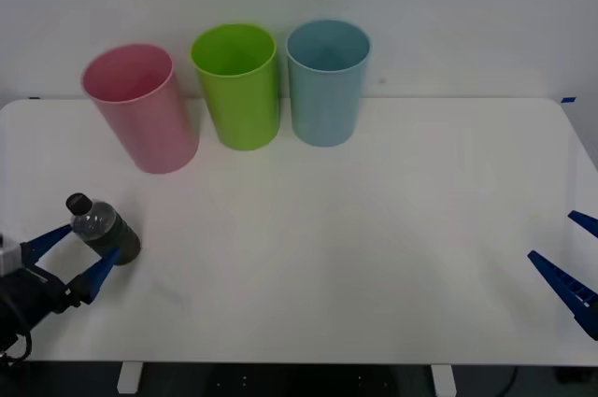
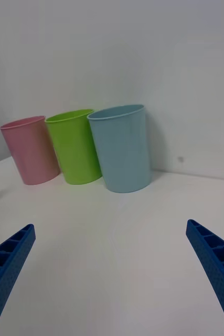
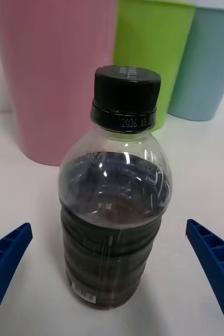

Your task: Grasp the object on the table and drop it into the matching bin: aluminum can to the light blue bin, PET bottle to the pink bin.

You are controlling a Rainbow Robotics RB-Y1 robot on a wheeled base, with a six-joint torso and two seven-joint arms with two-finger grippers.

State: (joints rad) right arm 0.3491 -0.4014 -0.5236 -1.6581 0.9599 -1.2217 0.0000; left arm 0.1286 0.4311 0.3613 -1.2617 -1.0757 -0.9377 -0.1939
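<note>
The PET bottle [image 1: 103,227], small and clear with a black cap and a dark label, stands upright on the white table [image 1: 374,248] near its front left corner. My left gripper [image 1: 93,240] is open, one blue finger on each side of the bottle. In the left wrist view the bottle [image 3: 117,210] stands between the spread fingers of that gripper [image 3: 108,224], with a gap on both sides. The pink bin [image 1: 140,107] stands behind the bottle at the back left, and the light blue bin [image 1: 327,79] is further right. My right gripper [image 1: 551,236] hangs open at the table's right edge.
A lime green bin [image 1: 238,84] stands between the pink and light blue ones. The right wrist view has all three in a row: pink bin [image 2: 30,149], green bin [image 2: 72,144], light blue bin [image 2: 121,147], beyond the open right gripper [image 2: 110,226]. A white wall stands behind the table.
</note>
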